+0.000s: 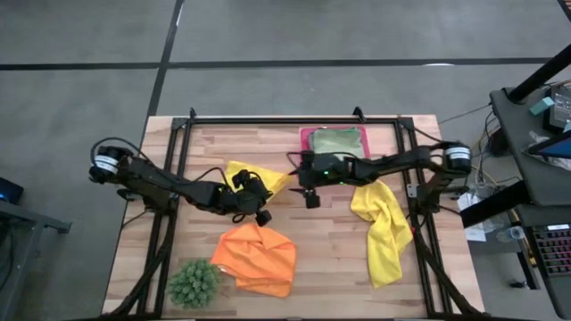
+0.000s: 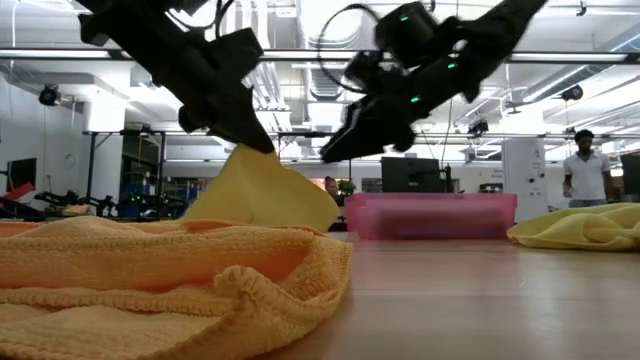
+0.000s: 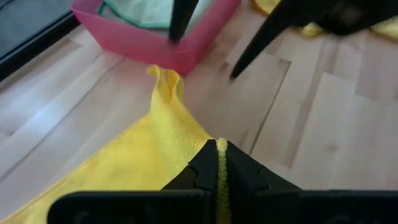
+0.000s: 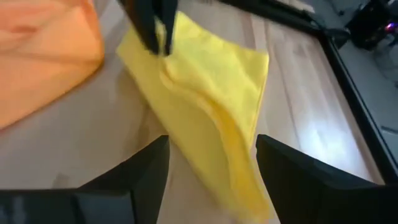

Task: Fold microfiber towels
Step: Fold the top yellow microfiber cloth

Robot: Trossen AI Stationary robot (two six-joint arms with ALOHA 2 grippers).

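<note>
Nearest to you on the tabletop, the orange towel lay crumpled, with the green plant ball just beside it at the front edge. A little further in, your left tool was closed tightly on one edge of a yellow towel; in the left wrist view the fabric was pinched between the two dark fingers, and in the low view this towel was lifted into a peak above the wood. Your right tool hovered near the other side of the same towel with its fingers spread wide and nothing between them; in the right wrist view the folded yellow cloth lay beyond the open fingers. On the right side, the second yellow towel lay stretched in a long heap, well apart from the first. Farthest from you, at the back edge, the pink tray held the sage green towel. In the room behind, a person stood.
</note>
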